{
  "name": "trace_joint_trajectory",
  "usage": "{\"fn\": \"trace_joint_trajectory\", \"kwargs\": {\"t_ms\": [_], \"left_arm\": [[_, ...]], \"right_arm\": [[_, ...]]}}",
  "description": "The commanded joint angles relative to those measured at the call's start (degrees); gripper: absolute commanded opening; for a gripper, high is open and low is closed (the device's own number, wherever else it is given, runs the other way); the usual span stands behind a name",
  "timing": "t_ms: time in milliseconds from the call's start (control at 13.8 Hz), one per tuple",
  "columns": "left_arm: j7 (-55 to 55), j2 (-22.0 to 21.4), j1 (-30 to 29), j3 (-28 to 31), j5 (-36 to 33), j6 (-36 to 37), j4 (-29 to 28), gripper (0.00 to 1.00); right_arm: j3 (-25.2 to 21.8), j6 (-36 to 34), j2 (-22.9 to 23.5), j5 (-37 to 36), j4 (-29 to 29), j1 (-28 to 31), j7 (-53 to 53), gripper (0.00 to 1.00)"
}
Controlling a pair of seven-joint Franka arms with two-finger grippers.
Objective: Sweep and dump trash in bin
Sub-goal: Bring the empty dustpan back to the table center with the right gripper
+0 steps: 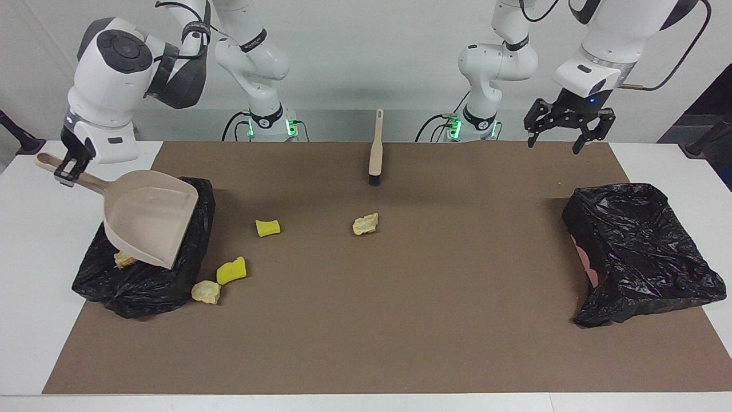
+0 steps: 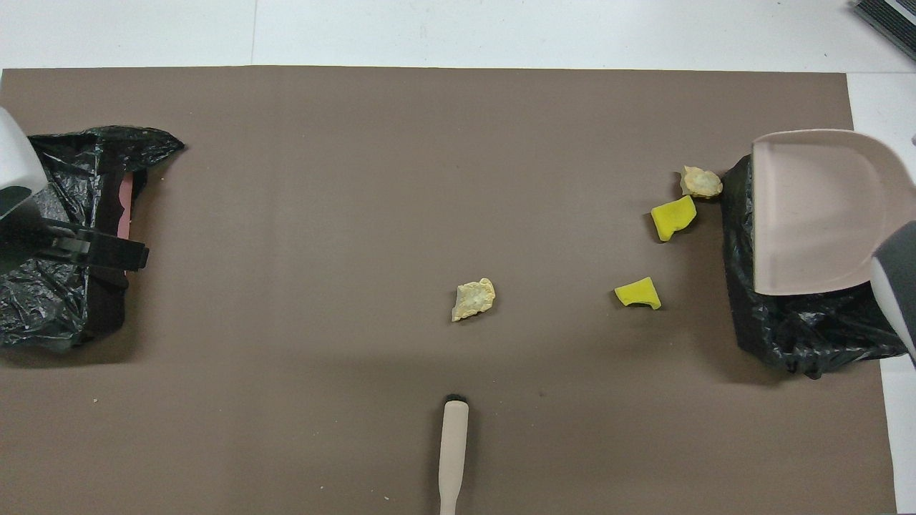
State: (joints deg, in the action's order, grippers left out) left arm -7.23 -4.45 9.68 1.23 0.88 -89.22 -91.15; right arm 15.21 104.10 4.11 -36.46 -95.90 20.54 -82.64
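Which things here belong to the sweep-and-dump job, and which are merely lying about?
Job:
- four scraps on the mat
- dustpan, held over the bin by the right gripper
- bin
- brush, lying untouched

Lying about:
- second black bag
- left gripper, open and empty

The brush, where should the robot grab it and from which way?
Probably by the handle, coming straight down from above. The brush lies flat on the mat, nothing beside it. Its long beige handle points toward the robots and its dark bristles point toward the scraps. The handle is narrow, so fingers fit across it. The open left gripper is free.
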Motion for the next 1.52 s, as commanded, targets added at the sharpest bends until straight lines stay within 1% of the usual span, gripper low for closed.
{"fn": "trace_joint_trajectory", "kwargs": {"t_ms": [0,144,289,505,650,722,794,939,1011,1155,1300,1444], "left_arm": [[-2.96,2.87,-1.24,-0.35,-1.15,3.52,4.66,1.0],[-2.96,2.87,-1.68,-0.44,-1.06,3.52,4.66,1.0],[-3.05,2.87,-1.95,-0.44,-1.15,3.87,4.84,1.0],[-3.05,3.14,-2.48,-0.7,-1.15,4.05,5.1,1.0],[-3.23,3.31,-4.4,-1.84,-0.97,4.4,5.19,1.0],[-3.49,3.22,-4.41,-2.02,-1.06,4.4,5.19,1.0],[-3.58,3.31,-4.5,-2.11,-1.06,4.4,5.19,1.0],[-3.67,2.7,-3.98,-2.02,-0.8,3.27,4.93,1.0],[-3.58,2.35,-3.8,-2.02,-0.71,3.35,4.49,1.0],[-3.67,2.17,-4.32,-2.02,-0.62,3.52,4.31,1.0],[-3.58,2.08,-4.32,-2.02,-0.62,3.7,4.22,1.0],[-3.58,2.08,-4.15,-2.02,-0.62,3.7,4.22,1.0]], "right_arm": [[0.17,0.66,-1.12,11.12,-1.83,0.9,-0.86,0.0],[0.17,1.45,-0.16,16.4,-3.5,0.03,3.26,0.0],[0.26,2.95,1.33,19.49,-4.56,-3.56,10.71,0.0],[0.26,4.08,3.09,19.68,-6.57,-8.48,25.29,0.0],[0.26,5.23,4.06,19.94,-7.54,-12.0,35.39,0.0],[0.26,5.15,4.32,21.42,-7.63,-13.5,40.32,0.0],[0.26,5.14,4.32,23.26,-7.81,-15.6,46.72,0.0],[0.26,4.88,4.32,24.33,-7.64,-19.12,59.64,0.0],[0.26,4.97,4.85,25.9,-7.55,-21.57,67.71,0.0],[0.26,5.84,7.56,26.88,-6.59,-25.97,83.36,0.0],[0.26,7.16,9.85,27.76,-4.75,-29.14,94.89,0.0],[0.26,7.69,11.61,34.15,-2.9,-30.73,105.54,0.0]]}}
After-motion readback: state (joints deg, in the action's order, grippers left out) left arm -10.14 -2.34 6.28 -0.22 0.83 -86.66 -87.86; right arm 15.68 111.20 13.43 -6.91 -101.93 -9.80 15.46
